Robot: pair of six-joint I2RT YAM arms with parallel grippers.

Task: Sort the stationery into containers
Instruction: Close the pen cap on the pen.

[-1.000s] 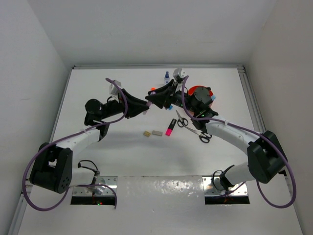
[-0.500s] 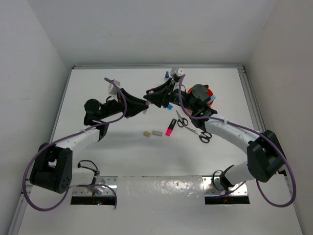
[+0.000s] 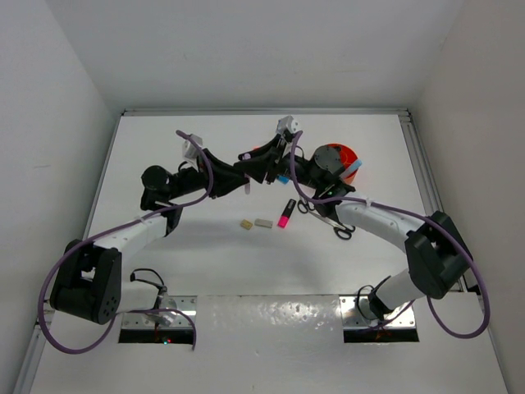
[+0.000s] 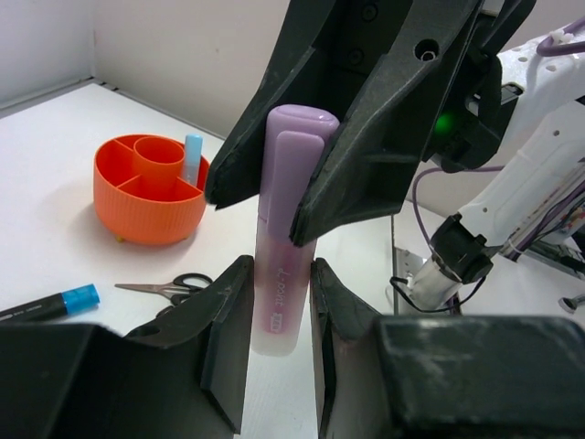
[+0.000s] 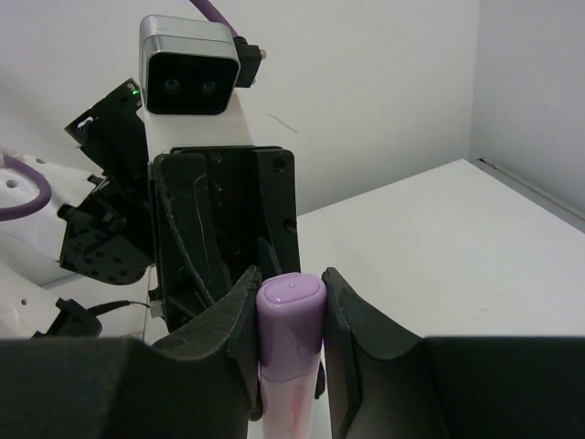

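Left wrist view shows you your left pincer [image 4: 281,274] clamped on the lower body of the upright lilac marker [image 4: 286,183]. Your right pincer [image 5: 291,282] grips its capped top, off the table [image 4: 55,119], apart from the orange tub [image 4: 146,215].

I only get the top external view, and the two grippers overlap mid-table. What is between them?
Observer: A lilac marker. The left wrist view shows the left gripper closed on its lower barrel.
Operator: Does the right one have it too?
Observer: Yes. In the right wrist view the right gripper pinches the cap end, with a finger touching each side.
Operator: The arm hides the tub from me. Anything in it?
Observer: In the left wrist view a light blue stick stands in a far compartment of the orange tub. The near compartments look empty.
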